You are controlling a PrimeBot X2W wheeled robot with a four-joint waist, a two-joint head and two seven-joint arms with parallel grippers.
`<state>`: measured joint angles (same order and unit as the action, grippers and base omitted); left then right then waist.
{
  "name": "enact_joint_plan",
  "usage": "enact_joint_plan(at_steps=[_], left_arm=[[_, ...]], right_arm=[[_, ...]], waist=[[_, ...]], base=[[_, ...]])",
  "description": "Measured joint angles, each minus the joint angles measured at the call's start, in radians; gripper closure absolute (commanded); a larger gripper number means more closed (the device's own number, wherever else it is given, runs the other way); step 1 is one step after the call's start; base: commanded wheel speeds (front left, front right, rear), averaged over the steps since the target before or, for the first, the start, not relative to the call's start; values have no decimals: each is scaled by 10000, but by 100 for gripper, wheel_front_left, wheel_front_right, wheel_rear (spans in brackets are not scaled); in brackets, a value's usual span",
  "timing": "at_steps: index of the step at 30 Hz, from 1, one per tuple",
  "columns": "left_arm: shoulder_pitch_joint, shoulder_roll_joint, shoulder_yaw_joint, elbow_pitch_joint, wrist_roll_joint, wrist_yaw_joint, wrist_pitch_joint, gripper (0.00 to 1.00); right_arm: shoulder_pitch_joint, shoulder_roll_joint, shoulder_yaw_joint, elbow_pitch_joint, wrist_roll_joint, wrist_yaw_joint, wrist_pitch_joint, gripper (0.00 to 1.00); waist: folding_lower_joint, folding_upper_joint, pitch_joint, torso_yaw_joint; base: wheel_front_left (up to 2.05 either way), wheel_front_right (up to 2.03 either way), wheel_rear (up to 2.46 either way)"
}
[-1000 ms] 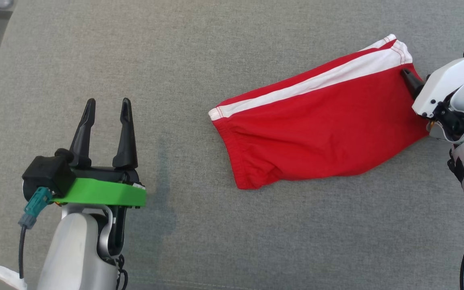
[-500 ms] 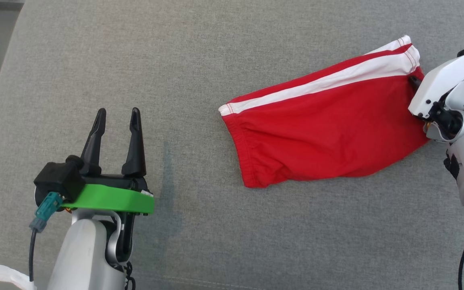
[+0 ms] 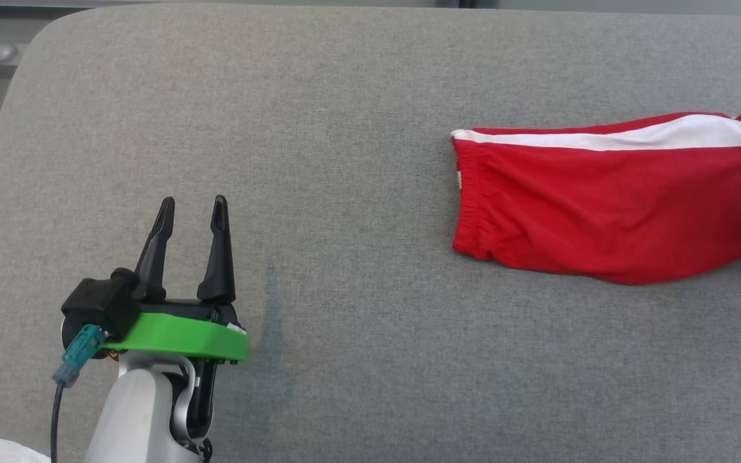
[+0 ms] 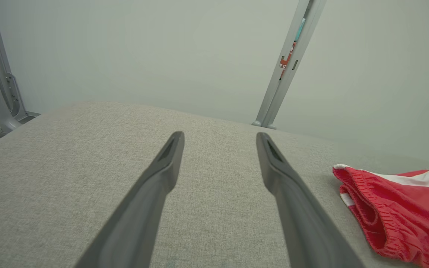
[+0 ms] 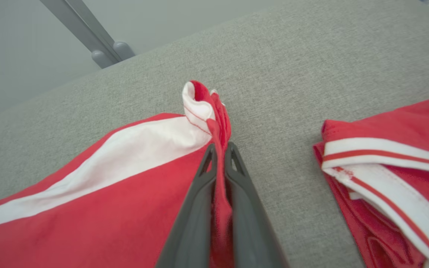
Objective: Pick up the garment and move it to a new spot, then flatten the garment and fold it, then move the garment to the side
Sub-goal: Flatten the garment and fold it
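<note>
Two fingers [image 5: 196,208] of the right pincer [image 5: 220,149] are clenched on the hem corner of the red, white-striped garment [image 3: 602,206]. It lies on the grey padded surface [image 3: 345,128] at the robot's right, long axis left to right, gathered waistband toward the left pincer [image 3: 192,209], which is released and well apart. More red-and-white cloth [image 5: 385,167] lies beside the grip.

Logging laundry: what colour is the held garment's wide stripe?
White, on the red garment; clearest in the right wrist view.
</note>
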<state>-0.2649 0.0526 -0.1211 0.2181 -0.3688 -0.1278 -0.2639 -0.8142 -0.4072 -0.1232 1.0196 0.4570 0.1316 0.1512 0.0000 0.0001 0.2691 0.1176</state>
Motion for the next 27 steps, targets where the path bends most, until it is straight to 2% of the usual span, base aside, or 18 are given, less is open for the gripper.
enact_joint_plan(at_steps=[3,7,12,15,20,23,27], left_arm=[[107,6,17,33,-2,0,0,0],[160,15,29,67,-21,-2,0,0],[176,13,-107,104,-94,-2,-2,0],[193,10,-151,111,-138,-4,0,0],[286,10,-111,127,-180,-8,-2,0],[285,6,-144,134,-251,-8,0,0],[274,2,-199,144,-286,-8,0,0]], right_arm=[[201,-151,-280,-360,-408,-2,-173,100],[313,115,-305,-1225,-1083,-4,38,100],[651,909,219,-2918,-1647,-2,995,100],[999,1166,531,-4006,-1987,-8,1741,100],[1502,1942,1455,-5639,-2171,-6,3177,100],[1640,2249,1914,-6052,-2176,-8,3783,100],[1637,2654,2330,-5881,-2207,-6,4163,100]], waist=[[0,0,-152,-170],[0,0,-340,-358],[0,0,-545,-416],[0,0,-604,-316],[0,0,-668,-108],[0,0,-659,-3],[0,0,-600,114]], base=[[0,0,0],[0,0,0],[0,0,0],[0,0,0],[0,0,0],[0,0,0],[0,0,0]])
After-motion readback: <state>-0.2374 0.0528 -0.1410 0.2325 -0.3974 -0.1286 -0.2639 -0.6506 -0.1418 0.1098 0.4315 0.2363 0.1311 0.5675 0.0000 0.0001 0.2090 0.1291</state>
